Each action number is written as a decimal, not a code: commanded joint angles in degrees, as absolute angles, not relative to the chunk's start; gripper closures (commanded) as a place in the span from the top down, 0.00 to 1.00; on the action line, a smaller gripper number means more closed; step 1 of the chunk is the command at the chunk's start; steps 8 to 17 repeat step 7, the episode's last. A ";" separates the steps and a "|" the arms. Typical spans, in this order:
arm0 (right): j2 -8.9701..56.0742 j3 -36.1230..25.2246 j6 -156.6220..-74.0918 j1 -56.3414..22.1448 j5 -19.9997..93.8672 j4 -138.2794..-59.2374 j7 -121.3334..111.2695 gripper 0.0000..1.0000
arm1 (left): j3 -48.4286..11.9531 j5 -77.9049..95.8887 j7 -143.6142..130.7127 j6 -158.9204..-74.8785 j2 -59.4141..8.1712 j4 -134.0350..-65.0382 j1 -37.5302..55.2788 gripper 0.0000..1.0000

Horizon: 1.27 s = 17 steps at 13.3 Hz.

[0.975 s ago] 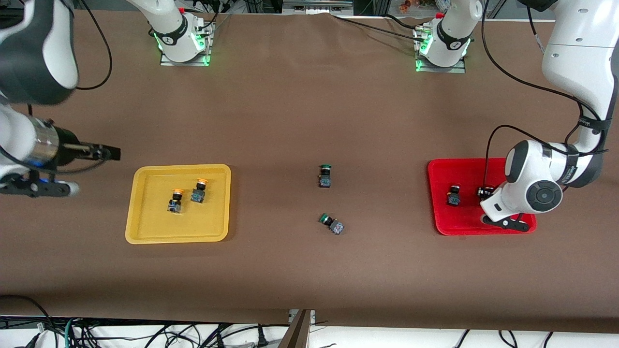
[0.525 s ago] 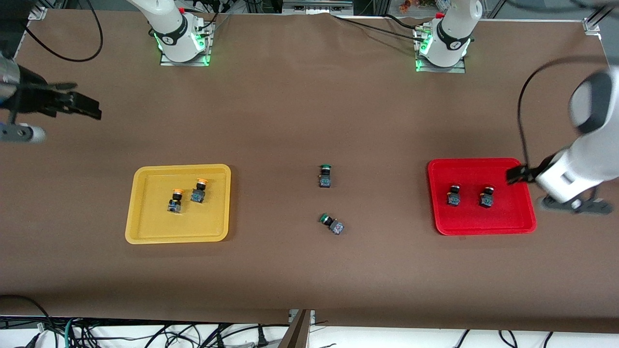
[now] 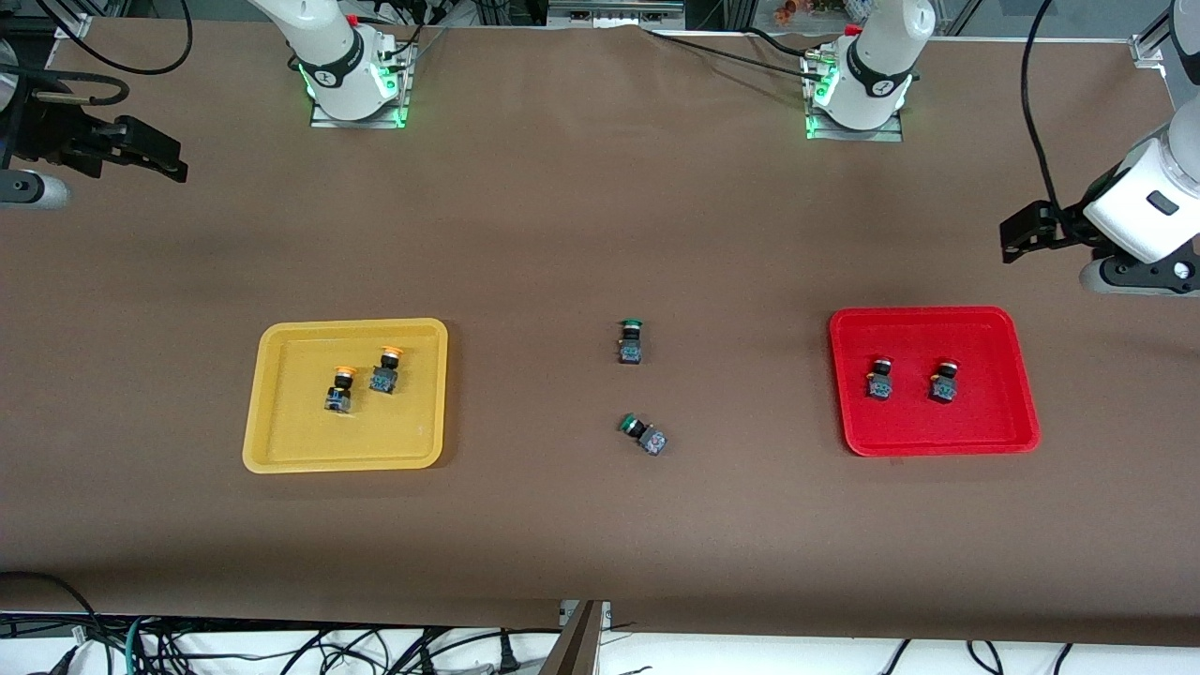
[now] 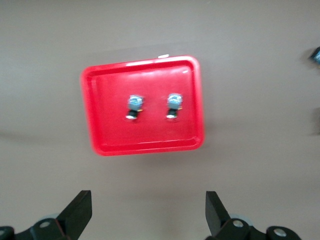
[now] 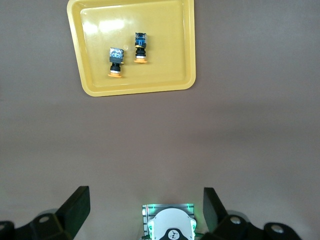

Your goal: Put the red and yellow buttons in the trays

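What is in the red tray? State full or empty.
Not empty: the red tray holds two red buttons side by side, also seen in the left wrist view; much floor stays bare.

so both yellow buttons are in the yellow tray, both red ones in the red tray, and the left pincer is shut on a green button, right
Not quite. The left pincer is open and empty, as the left wrist view shows; both green buttons lie on the table. The rest holds: yellow buttons in the yellow tray, red buttons in the red tray.
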<state>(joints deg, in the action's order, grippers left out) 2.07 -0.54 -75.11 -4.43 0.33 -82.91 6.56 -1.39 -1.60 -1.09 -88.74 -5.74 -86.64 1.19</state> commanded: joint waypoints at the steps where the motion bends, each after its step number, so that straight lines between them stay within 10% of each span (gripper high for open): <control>1: 2.55 0.44 -75.85 -2.99 0.17 -82.88 5.71 1.00 | 3.34 2.73 1.05 -97.36 1.30 -98.06 1.93 1.00; 17: 3.08 0.26 -76.02 -2.90 0.09 -82.35 5.89 1.00 | 1.06 0.45 1.05 -95.90 1.59 -98.01 -0.70 1.00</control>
